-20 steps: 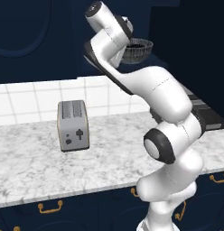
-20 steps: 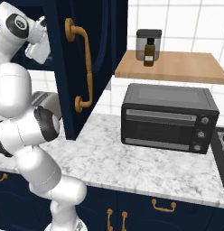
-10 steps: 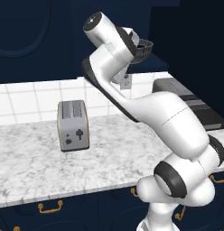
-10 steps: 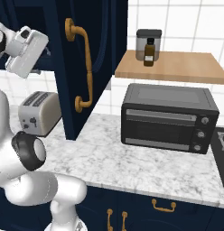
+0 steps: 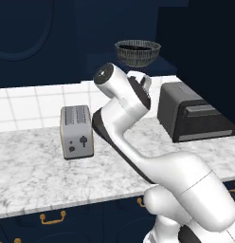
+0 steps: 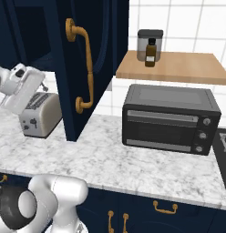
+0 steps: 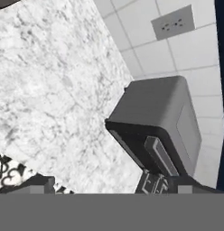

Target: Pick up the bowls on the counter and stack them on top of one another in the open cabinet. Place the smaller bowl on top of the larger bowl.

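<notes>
Left base view: ribbed grey bowl [image 5: 137,52] on cabinet shelf [image 5: 159,68], hand [image 7: 93,184] spread apart

A glossy white arm [image 5: 138,142] of rounded, bulbous segments, with dark grey bands at its joints.

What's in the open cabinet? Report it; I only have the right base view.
Observer: In the left base view, the larger bowl stands upright on the shelf of the open cabinet.
Operator: Tell me what's stacked in it.
Observer: Nothing rises above its rim.
Operator: Describe the hand view.
Observer: It looks down on the counter and the toaster oven, with a wall outlet on the tiles behind.
</notes>
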